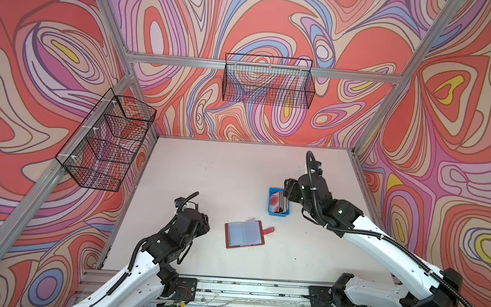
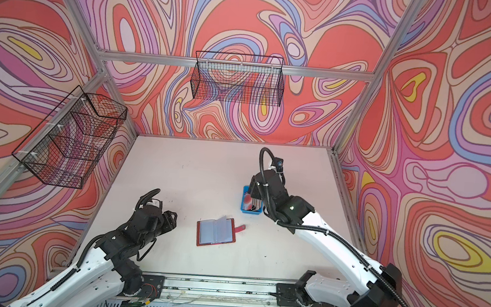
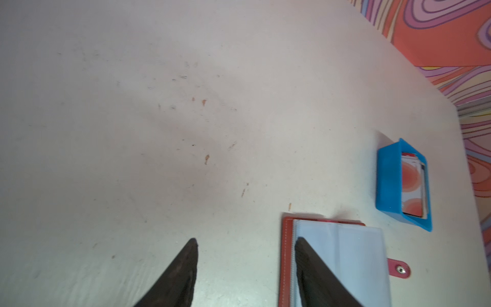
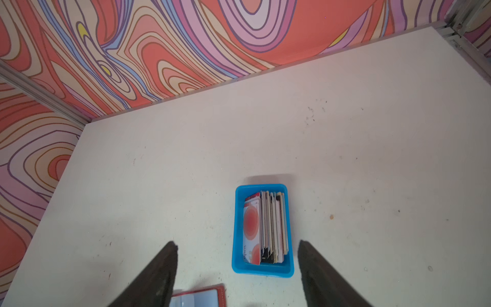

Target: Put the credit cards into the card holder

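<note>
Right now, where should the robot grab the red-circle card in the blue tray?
Probably pinch its upper long edge, coming straight down from above. The red-circle card stands on edge beside the other cards, and the blue tray walls in its sides.

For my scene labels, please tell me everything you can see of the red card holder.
The card holder is a small red booklet, leather-like with stitched edges, lying open on the white table. Its clear plastic sleeves face up, look pale blue and seem empty; one leaf stands slightly raised. A red tab strap with a metal snap button sticks out from its right edge in both top views. Only the table touches it.
</note>
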Robot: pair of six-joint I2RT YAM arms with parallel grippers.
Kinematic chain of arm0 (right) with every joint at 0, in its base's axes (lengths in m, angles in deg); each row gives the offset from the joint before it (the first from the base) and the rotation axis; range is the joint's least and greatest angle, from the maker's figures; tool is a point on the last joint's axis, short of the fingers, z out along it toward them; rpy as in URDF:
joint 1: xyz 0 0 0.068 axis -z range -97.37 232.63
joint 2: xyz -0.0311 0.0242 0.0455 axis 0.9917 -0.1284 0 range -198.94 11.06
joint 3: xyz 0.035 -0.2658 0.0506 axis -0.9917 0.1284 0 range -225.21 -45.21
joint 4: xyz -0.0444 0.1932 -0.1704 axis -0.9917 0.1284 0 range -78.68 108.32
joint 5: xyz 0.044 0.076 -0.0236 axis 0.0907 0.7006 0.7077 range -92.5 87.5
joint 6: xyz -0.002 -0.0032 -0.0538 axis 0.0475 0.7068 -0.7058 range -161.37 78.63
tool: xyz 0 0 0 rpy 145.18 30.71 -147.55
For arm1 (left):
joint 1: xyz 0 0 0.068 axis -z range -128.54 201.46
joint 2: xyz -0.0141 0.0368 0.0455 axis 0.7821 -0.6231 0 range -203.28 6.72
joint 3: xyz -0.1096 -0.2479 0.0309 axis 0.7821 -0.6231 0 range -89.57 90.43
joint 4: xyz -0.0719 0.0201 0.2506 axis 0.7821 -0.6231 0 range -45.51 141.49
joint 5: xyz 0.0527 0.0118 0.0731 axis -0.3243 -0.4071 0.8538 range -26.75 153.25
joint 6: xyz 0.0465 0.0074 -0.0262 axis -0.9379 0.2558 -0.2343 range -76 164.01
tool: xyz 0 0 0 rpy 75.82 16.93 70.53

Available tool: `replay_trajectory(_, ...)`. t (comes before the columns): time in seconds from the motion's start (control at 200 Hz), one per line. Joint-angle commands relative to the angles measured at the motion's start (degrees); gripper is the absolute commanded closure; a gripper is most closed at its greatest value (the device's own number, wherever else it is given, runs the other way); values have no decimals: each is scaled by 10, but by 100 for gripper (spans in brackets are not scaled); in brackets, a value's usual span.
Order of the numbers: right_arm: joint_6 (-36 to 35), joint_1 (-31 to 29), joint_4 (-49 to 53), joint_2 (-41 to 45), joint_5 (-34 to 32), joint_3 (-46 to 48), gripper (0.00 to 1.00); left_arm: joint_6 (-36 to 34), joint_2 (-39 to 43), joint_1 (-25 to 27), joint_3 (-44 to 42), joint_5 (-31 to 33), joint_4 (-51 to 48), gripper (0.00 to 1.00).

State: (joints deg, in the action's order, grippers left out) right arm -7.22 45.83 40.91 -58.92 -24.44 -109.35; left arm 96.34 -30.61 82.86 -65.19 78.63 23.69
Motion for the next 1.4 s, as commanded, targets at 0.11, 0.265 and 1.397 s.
replay_trajectory(0.11, -62, 99, 4, -74, 178, -7, 27, 20, 2, -2, -7, 101, -47, 43)
replay_trajectory(0.265, -59, 109, -13, -123, 197, 7, 30, -13, 16, -2, -31, 64, 6, 40)
replay_trajectory(1.397, -91, 54, 17, -355, 69, -43, 26, -19, 39, -2, -45, 48, 20, 35)
